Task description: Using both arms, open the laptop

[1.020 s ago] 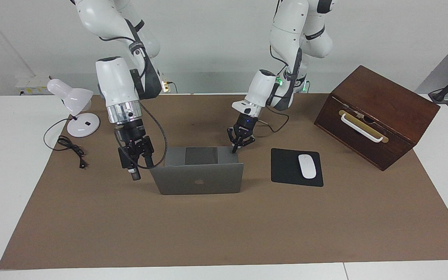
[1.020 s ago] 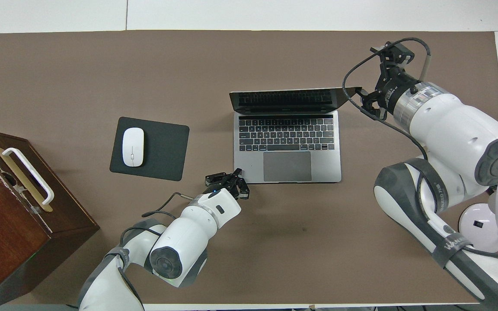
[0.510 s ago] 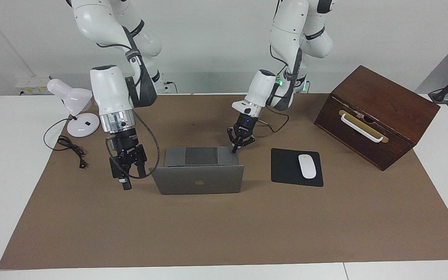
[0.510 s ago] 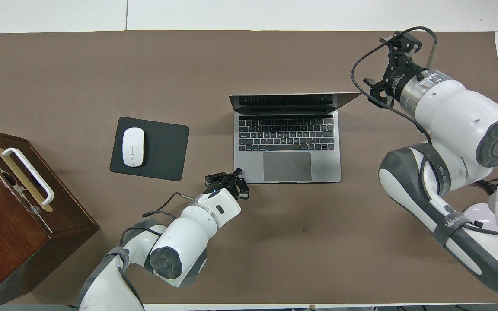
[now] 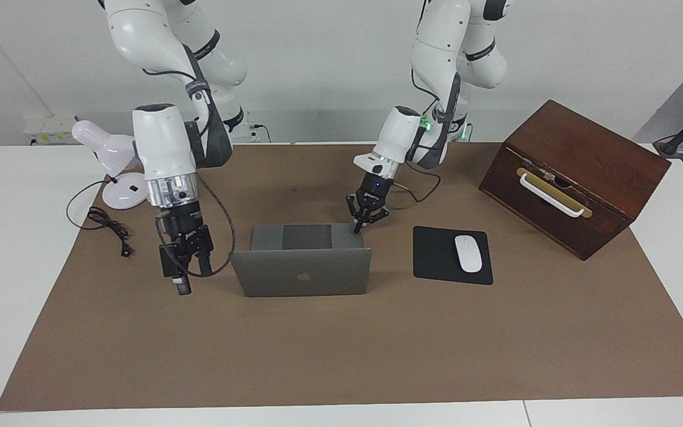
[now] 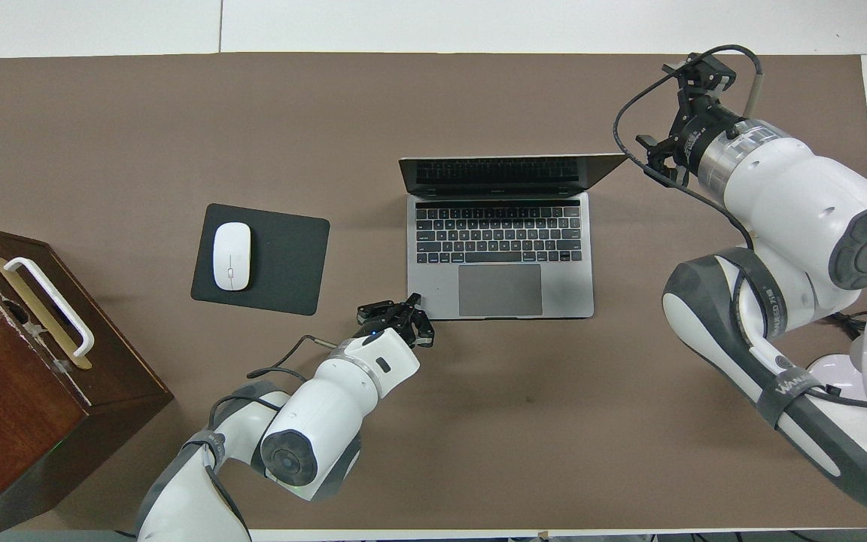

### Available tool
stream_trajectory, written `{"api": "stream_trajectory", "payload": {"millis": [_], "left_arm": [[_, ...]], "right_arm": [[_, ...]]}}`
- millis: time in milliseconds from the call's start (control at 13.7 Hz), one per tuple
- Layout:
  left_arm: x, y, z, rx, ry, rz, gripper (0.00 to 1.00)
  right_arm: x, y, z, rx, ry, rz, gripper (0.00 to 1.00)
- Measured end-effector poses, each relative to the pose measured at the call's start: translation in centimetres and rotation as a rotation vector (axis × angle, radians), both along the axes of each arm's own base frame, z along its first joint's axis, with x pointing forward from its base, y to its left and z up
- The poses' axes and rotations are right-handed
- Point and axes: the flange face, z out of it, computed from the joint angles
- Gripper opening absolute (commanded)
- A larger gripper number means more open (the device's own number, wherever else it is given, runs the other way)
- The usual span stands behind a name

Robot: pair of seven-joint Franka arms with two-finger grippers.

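Laptop point(image 5: 303, 261) stands open mid-mat, beside the mouse pad point(image 5: 451, 255). My left gripper point(image 5: 358, 226), fingertips together, presses its base corner; my right gripper point(image 5: 182, 270), fingers apart, hangs free beside the lid. If my left tip slips, I judge the base may slide, and the right arm's cable may catch the lid

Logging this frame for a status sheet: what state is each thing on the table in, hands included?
laptop: open, lid raised, keyboard showing.
left hand: shut, tips pressed on the laptop's base corner nearest the robots.
right hand: open, empty, in the air beside the lid's edge.
wooden box: closed, tilted.
mouse: lying on the mouse pad.
desk lamp: cord loose on the table.
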Motion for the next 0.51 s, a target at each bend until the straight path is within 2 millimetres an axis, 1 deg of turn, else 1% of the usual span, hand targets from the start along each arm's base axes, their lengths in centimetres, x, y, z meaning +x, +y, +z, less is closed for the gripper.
{"api": "stream_trajectory", "payload": {"millis": [73,219,364,510], "left_arm": [[0.0,0.0,0.0,-0.001,0.001,0.002,0.00],[0.0,0.0,0.0,-0.011,0.008,0.015,0.00],[0.2,-0.1,0.1,-0.029,0.019,0.040,0.00],[0.5,-0.3,0.5,-0.046,0.019,0.055,0.00]], "right_arm": [[0.3,-1.1,0.2,-0.037,0.009,-0.007,1.00],[1.0,-3.9,1.0,-0.112,0.027,-0.019,1.00],[1.7,-7.1,2.4,-0.211,0.068,-0.005,1.00],[2.1,-9.5,3.6,-0.307,0.102,0.044,1.00]]}}
